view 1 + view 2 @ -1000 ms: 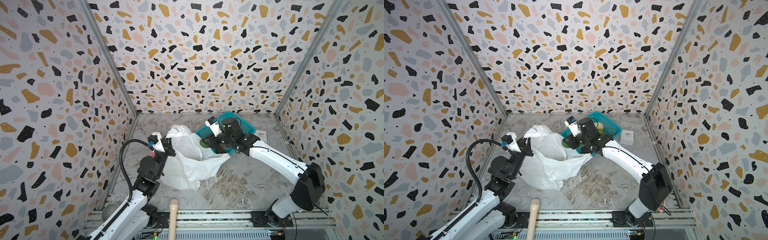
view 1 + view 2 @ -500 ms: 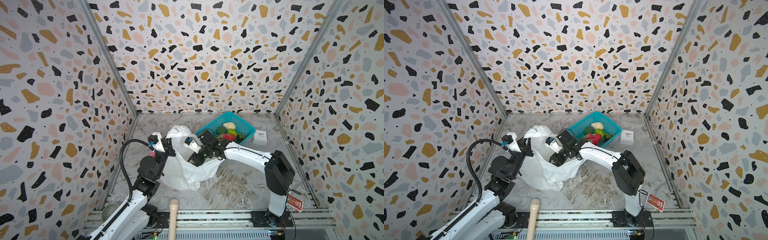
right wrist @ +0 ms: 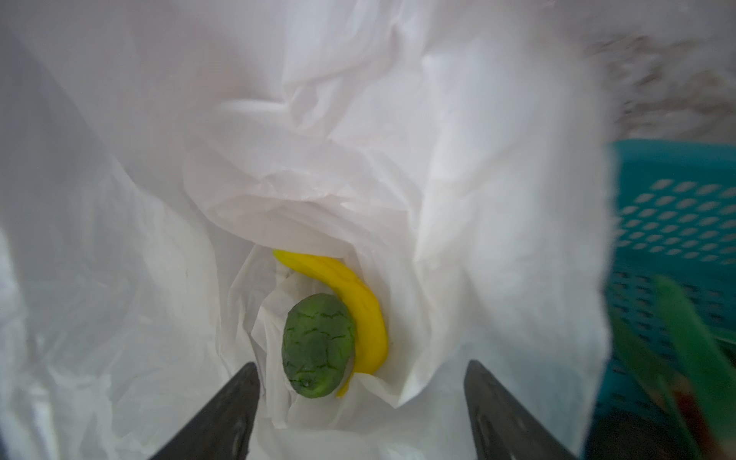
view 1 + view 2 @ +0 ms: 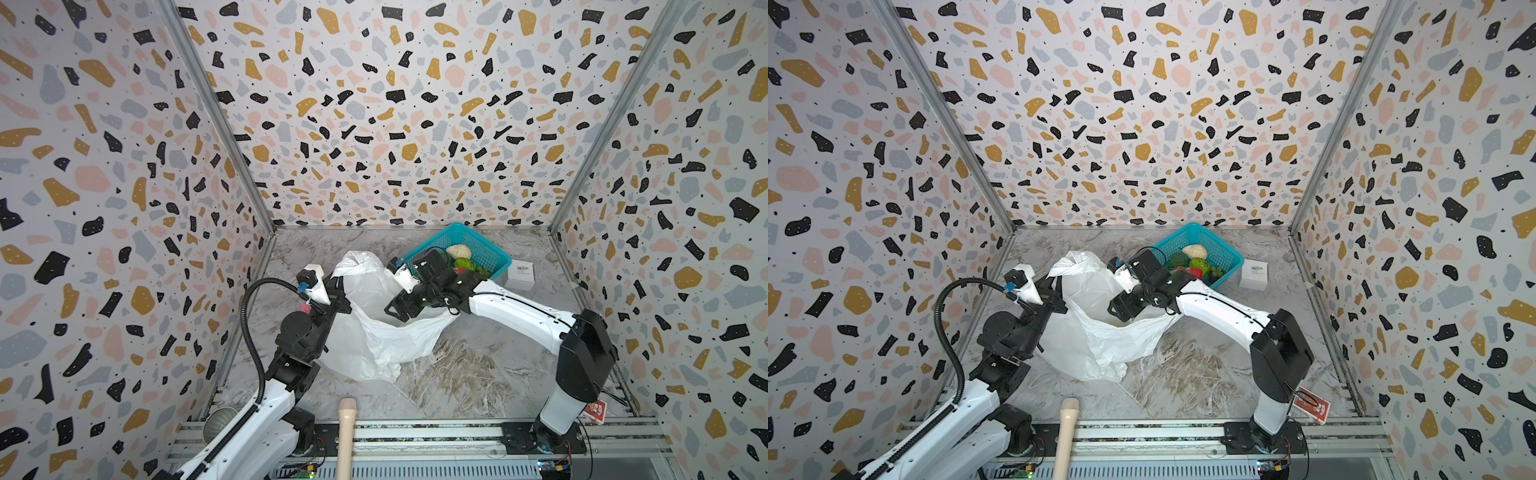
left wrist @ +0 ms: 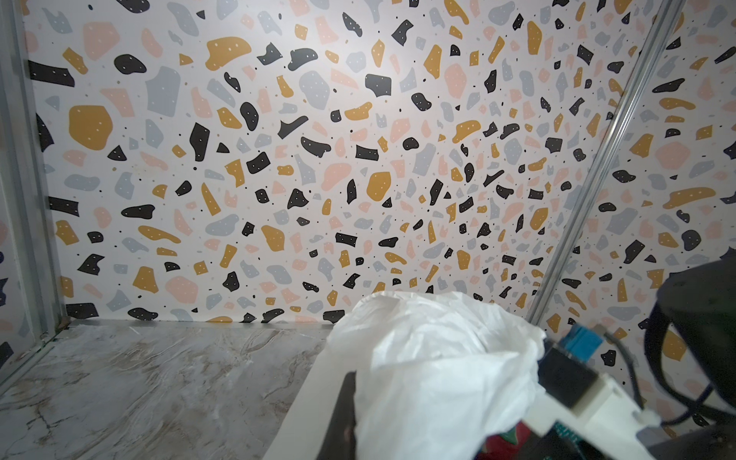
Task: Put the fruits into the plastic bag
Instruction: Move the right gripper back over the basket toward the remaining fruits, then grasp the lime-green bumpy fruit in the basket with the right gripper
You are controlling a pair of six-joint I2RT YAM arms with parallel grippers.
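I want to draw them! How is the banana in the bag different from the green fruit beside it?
The banana is yellow, long and curved; the green fruit is dark green, short and egg-shaped. The banana looks smooth; the green fruit has dark crackly lines. Both lie touching, deep in the plastic bag.

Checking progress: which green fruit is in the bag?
The dark green cracked-skin one beside the banana inside the plastic bag; the others lie in the teal basket.

Crumpled plastic bag (image 5: 438,370) against terrazzo wall (image 5: 278,159)
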